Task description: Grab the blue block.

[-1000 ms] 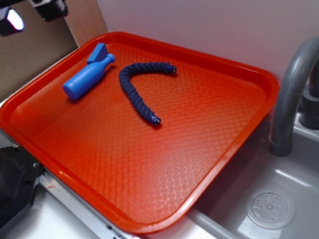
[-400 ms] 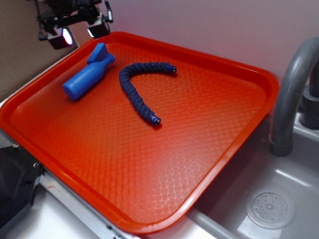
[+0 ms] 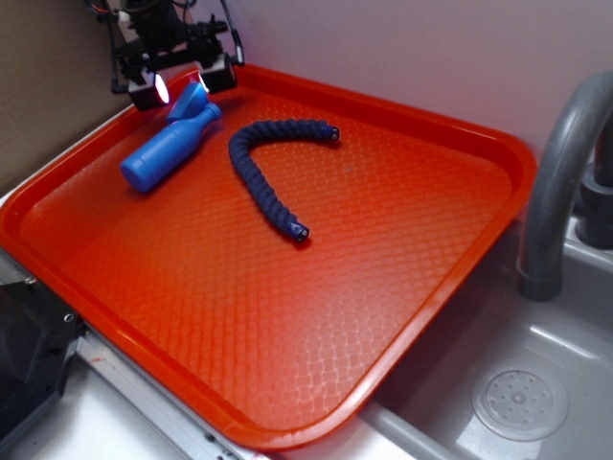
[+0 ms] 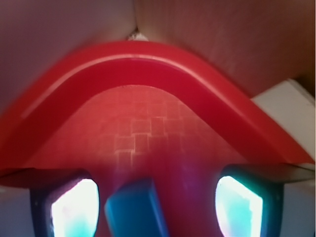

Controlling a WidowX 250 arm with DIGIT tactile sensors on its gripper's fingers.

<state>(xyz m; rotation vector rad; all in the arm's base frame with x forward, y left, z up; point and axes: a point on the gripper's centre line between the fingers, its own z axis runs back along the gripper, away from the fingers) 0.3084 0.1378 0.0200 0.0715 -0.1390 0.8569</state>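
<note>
In the exterior view you have the gripper (image 3: 179, 84) at the far left corner of the red tray (image 3: 498, 144), its jaws spread apart to either side of the blue block (image 3: 190, 99). The block lies just at the neck of the blue bottle (image 3: 165, 153), so you need a narrow approach. The navy rope (image 3: 263, 177) lies well apart.

The wrist view adds what that one hides: the block (image 4: 132, 210) sits between the fingers (image 4: 74, 207), nearer the left one, ungrasped.
</note>
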